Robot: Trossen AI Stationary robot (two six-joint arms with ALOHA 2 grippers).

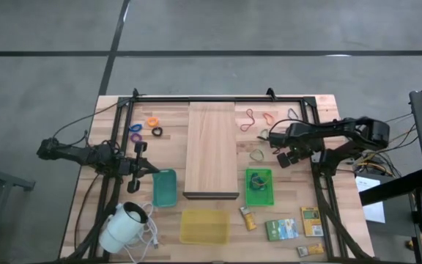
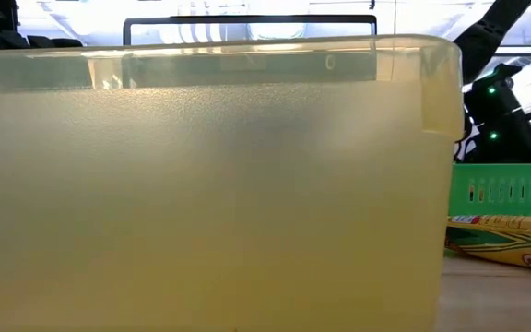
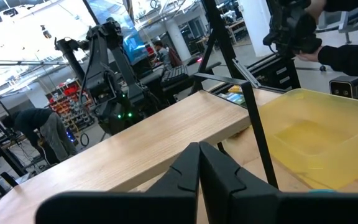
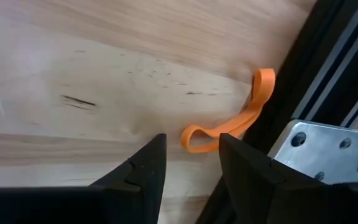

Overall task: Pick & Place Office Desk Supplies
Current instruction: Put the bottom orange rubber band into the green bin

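An orange rubber band [image 4: 229, 118] lies flat on the wooden table beside a black frame rail [image 4: 328, 68]. My right gripper [image 4: 191, 158] points steeply down over it, open. The band's looped near end sits between the two fingertips, and I see no touch. In the high view this gripper [image 1: 290, 154] is at the table's right side and hides the band. More bands [image 1: 249, 117] [image 1: 257, 155] and small rings [image 1: 152, 122] lie on the tabletop. My left gripper [image 3: 199, 168] is shut and level at the left [image 1: 141, 163], holding nothing.
A long wooden board [image 1: 212, 150] lies in the middle. Teal [image 1: 164, 187], yellow [image 1: 204, 226] and green [image 1: 259, 185] bins stand nearer. Packets [image 1: 281, 229] lie at the near right and a white corded device [image 1: 123, 227] at the near left. A silver bracket [image 4: 328, 149] sits on the rail.
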